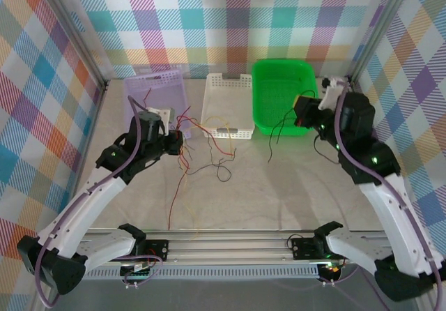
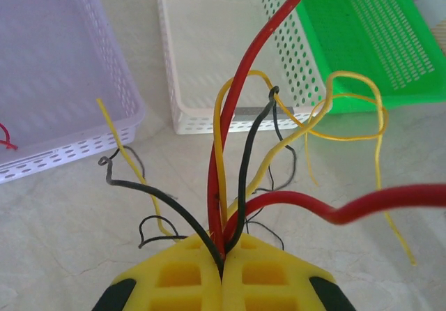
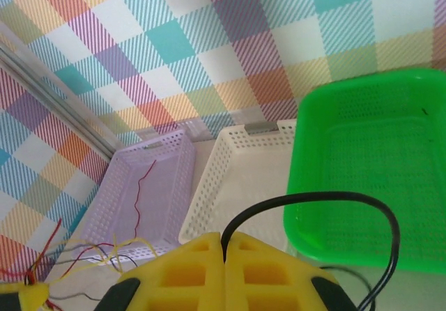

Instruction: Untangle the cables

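Fanning toward the white basket (image 1: 226,88), cables (image 2: 240,95) are hanging from the clamped left end effector (image 2: 223,255) just left of it; right end effector (image 3: 224,241) is clamping one black cable (image 3: 313,196); open tabletop (image 1: 279,192) nearside.

pastel plaid walls (image 1: 230,18) enclose a pale marbled tabletop (image 1: 279,192); aluminium rail (image 1: 230,241) along its near edge.

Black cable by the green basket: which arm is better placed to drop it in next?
Right, probably. The right gripper is shut on that single black cable, at the green basket's near edge. The left gripper is shut on the mixed bunch of cables, farther off by the lilac basket.
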